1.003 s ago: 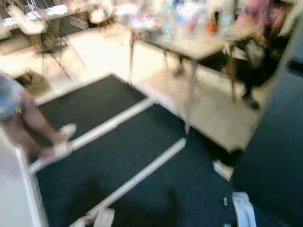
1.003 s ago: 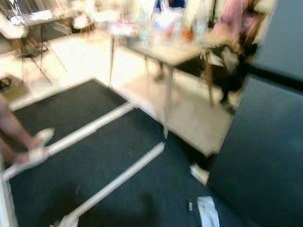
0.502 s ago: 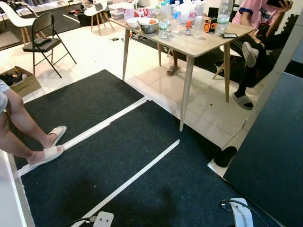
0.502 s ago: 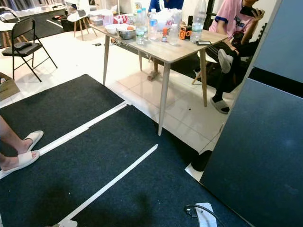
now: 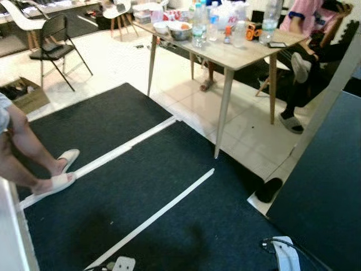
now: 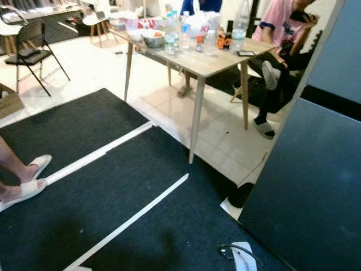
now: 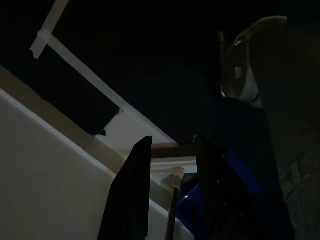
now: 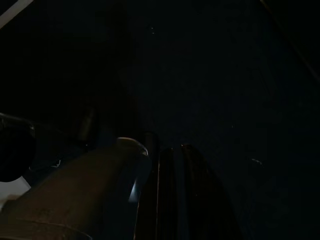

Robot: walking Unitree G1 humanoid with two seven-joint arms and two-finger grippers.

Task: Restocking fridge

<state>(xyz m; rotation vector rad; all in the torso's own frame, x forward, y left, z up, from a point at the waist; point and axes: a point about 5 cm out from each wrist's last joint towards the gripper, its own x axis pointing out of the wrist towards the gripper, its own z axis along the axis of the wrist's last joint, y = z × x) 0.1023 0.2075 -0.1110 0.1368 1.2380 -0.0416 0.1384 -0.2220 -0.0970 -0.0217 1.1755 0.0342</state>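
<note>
Wooden table (image 5: 248,53) carrying water bottles (image 5: 198,25) stands at one o'clock, nearer the right arm; left gripper (image 7: 170,150) hangs parted and empty, right gripper (image 8: 172,160) closed, empty.

open: dark carpet floor (image 5: 141,180) ahead of us | blocked: light wooden surface (image 5: 237,53); person's legs (image 5: 28,158); dark panel (image 5: 324,186)

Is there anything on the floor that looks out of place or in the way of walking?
Yes. A single black slipper lies at the edge of the dark mat, beside the dark panel on the right, with no partner near it. The white piece with a looped cable close by is part of the robot's right arm.
</note>
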